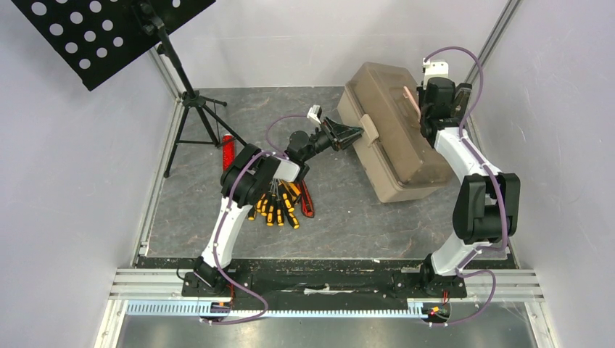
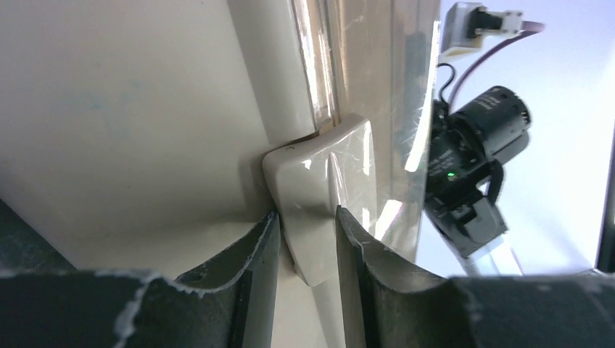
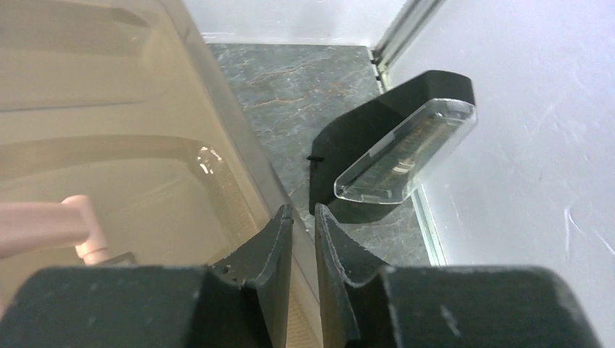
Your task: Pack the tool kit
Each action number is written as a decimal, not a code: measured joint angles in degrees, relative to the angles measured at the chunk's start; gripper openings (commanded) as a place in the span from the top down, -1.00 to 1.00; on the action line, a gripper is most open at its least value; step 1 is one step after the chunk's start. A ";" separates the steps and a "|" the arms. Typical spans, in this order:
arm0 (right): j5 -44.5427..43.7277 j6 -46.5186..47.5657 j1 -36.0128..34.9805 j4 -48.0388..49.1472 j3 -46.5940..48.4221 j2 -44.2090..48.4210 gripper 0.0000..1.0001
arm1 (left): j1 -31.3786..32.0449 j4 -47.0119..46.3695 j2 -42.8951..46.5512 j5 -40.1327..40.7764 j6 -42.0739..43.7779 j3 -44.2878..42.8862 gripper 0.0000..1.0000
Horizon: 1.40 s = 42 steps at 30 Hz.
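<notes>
Screwdrivers (image 1: pixel 275 209) and a red utility knife (image 1: pixel 307 204) are seen loose on the table (image 1: pixel 348 217), under the left arm; nothing looks packed yet. Left gripper (image 2: pixel 308 243) is set round the pale latch (image 2: pixel 319 181) on the front of the toolbox (image 1: pixel 395 138). Its fingers are narrowly apart with the latch between them, apparently pinched. Toolbox lies closed and skewed, at the far right of the table. Right gripper (image 3: pixel 303 239) is placed at its far rim, near the handle (image 3: pixel 36 225). Fingers are almost together with a thin slit left; a hold on the rim cannot be told.

Risks, as judged:
- Latch could be lost from the pads if pulled at an angle.
- Box could be dragged or tipped if not braced on the right side.
- Loose tools could be swept by the left elbow.
</notes>
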<state>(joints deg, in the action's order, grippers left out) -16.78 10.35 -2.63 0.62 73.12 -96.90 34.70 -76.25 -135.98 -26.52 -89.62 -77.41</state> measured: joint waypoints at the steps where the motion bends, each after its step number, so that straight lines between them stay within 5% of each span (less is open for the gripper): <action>1: -1.73 0.11 0.00 0.72 -0.39 -0.74 0.60 | -0.02 0.00 0.04 0.02 -0.59 -0.02 0.26; 19: -13.09 -3.23 -1.51 0.90 -0.33 -1.36 0.59 | 0.07 5.25 2.27 0.63 -2.29 -0.02 0.42; 42: -14.36 -4.04 -3.17 1.99 -0.33 -2.19 0.58 | -2.67 9.75 7.28 0.42 -3.23 2.82 0.54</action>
<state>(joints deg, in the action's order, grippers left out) -31.14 6.31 -5.80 2.61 72.79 -99.09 32.03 -66.50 -128.70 -26.11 -92.86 -74.59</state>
